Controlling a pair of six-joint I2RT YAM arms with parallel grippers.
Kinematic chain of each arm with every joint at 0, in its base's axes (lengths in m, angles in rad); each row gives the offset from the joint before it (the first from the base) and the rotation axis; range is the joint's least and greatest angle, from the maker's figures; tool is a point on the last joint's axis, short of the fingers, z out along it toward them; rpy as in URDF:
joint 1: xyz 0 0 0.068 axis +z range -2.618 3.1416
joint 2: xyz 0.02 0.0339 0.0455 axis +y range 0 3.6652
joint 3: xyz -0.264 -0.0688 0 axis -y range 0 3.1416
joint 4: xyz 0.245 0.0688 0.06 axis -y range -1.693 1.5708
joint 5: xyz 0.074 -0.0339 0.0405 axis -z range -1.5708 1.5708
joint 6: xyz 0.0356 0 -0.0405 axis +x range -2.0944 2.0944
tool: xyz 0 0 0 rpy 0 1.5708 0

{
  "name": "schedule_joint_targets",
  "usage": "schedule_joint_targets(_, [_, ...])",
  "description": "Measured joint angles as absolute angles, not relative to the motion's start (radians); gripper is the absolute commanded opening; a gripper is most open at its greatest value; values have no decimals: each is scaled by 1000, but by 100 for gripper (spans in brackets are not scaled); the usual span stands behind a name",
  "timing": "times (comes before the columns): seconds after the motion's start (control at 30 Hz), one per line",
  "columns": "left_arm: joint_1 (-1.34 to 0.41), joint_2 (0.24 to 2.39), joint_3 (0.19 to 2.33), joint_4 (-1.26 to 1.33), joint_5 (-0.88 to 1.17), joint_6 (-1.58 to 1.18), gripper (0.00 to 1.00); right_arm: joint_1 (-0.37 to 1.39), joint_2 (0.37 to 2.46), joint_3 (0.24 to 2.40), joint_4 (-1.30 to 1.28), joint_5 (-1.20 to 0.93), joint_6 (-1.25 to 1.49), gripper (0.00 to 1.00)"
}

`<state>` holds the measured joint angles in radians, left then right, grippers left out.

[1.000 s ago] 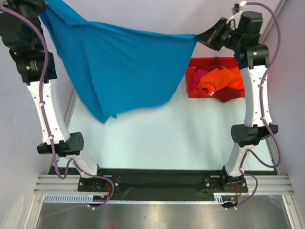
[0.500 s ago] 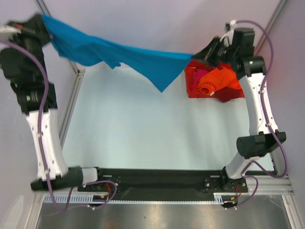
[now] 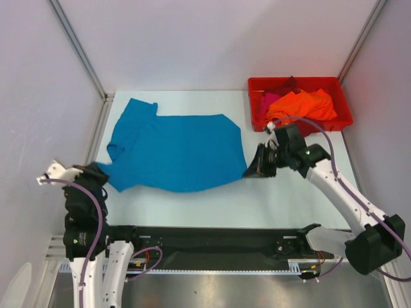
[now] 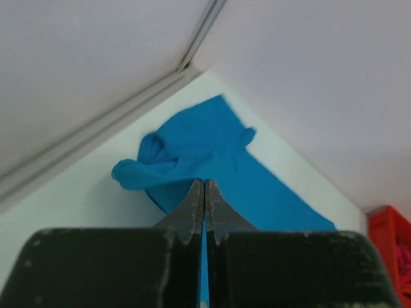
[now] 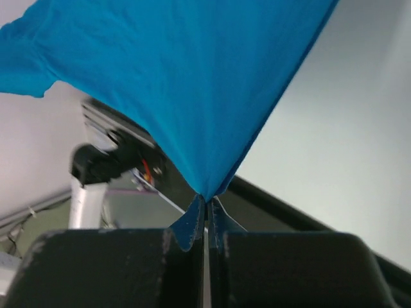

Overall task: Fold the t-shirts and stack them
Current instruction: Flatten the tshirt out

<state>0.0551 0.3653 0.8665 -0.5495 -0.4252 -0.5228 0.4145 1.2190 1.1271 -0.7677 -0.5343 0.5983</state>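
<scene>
The teal-blue t-shirt (image 3: 176,151) lies partly on the white table, its near edge held up, collar end to the left and one sleeve pointing to the back. My left gripper (image 3: 99,172) is held well up at the shirt's near-left corner. Its jaws are shut with blue cloth (image 4: 212,144) showing between them. My right gripper (image 3: 250,172) is shut on the shirt's near-right corner, and the cloth (image 5: 173,77) fans out from its tips (image 5: 207,197). An orange t-shirt (image 3: 302,106) and a magenta one (image 3: 270,99) lie bunched in the red bin.
The red plastic bin (image 3: 298,80) stands at the back right against the wall, and its corner (image 4: 388,224) shows in the left wrist view. Grey walls with metal posts close in the table on the left, back and right. The black base rail (image 3: 205,240) runs along the near edge.
Both arms swung down from high at the back to lower near the front. The teal-blue shirt, stretched in the air before, now lies partly on the table.
</scene>
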Motion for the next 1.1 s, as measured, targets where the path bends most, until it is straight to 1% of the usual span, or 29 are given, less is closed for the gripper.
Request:
schedule_joint_targets(0.03, [45,330,824,-596,-450,-555,0,427,1184,1065,-771,-529,603,0])
schedule_joint_targets(0.1, [15,265,759,-710,-487,-608,3,444,1126,957,-768,-519,622,0])
schedule_joint_targets(0.13, [-2,232,743,-757,-503,-641,0,450,1101,911,-757,-516,632,0])
schedule_joint_targets(0.27, [-21,147,760,-873,-582,-759,0,476,1047,772,-748,-500,668,0])
schedule_joint_targets(0.37, [-21,193,801,-905,-600,-790,0,485,1039,736,-745,-483,681,0])
schedule_joint_targets(0.53, [-21,356,857,-925,-571,-775,0,494,1039,760,-738,-451,680,0])
schedule_joint_targets(0.6, [-21,402,907,-924,-551,-738,0,517,1042,820,-776,-421,677,0])
schedule_joint_targets(0.67, [-23,442,1014,-923,-525,-685,0,540,1045,914,-814,-396,670,0])
schedule_joint_targets(0.87, [-36,574,1457,-756,-455,-531,0,613,1052,1370,-901,-313,645,0])
schedule_joint_targets(0.93, [-41,607,1589,-696,-431,-486,0,627,1038,1487,-912,-296,643,0])
schedule_joint_targets(1.03, [-46,640,1742,-633,-399,-435,0,637,1004,1601,-915,-284,645,0])
schedule_joint_targets(1.1, [-49,662,1847,-606,-378,-408,0,640,977,1638,-915,-278,651,0])
